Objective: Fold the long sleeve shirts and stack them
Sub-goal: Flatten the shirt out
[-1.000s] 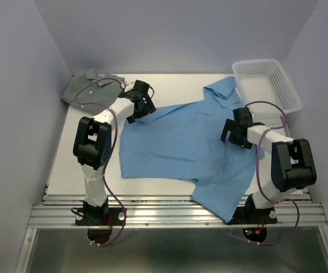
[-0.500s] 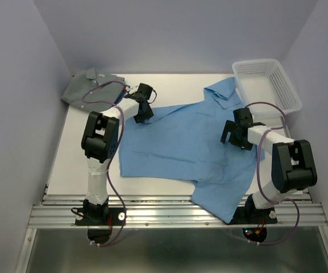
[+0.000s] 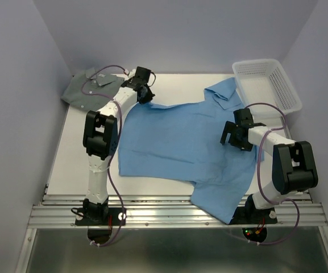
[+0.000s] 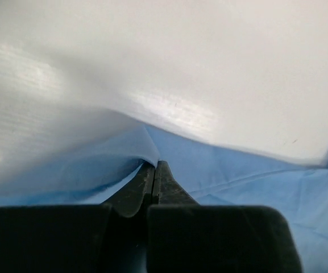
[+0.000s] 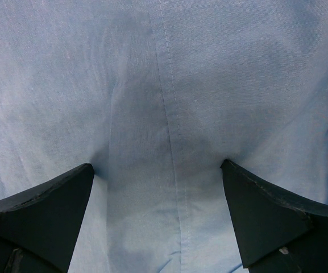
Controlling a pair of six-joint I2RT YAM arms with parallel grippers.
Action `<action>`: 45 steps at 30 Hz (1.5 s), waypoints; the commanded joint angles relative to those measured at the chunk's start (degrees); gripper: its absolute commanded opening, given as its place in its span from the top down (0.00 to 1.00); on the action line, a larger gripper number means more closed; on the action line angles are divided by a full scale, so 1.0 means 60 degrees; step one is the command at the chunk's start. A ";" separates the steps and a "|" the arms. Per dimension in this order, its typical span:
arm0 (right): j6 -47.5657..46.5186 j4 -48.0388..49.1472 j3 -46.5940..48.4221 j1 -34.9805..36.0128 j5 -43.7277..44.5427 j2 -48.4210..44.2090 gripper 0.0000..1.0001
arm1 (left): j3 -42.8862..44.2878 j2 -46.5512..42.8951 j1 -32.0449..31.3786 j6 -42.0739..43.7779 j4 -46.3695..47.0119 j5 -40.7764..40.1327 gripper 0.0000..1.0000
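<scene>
Far left corner of the white table (image 3: 73, 165): grey-green shirt (image 3: 90, 85) lies in a folded bundle, collar up, small white buttons visible, well apart from the right gripper. Next right, the left arm reaches to the far side and the left gripper (image 3: 146, 95) sits at the far left corner of the light sky-blue shirt (image 3: 175, 142). In the left wrist view the left gripper (image 4: 155, 169) has its fingers pressed together on a raised edge of the blue cloth (image 4: 254, 182), which curls up around the tips, with bare table (image 4: 209, 57) beyond. The blue shirt is spread flat across the middle of the table, a folded sleeve at the far right, and its near right part hangs over the table's front edge. Right of centre, the right gripper (image 3: 232, 133) is down on the shirt's right side. In the right wrist view the right gripper (image 5: 157, 166) has its fingers (image 5: 44, 199) spread wide, tips on the cloth (image 5: 209, 68) without pinching it, and a stitched seam runs between them. Far right corner: white mesh basket (image 3: 282, 94) stands upright, its mesh floor and walls in plain view. The blue shirt's folded sleeve lies just beside the basket's left wall, outside it. Cannot tell whether sleeve and basket touch. Neither shirt is in the basket.
</scene>
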 commanded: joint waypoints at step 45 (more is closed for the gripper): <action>-0.1123 0.0328 0.3976 0.1461 0.0396 0.3943 0.00 | -0.6804 -0.3335 0.0500 -0.0367 0.1884 0.0519 0.01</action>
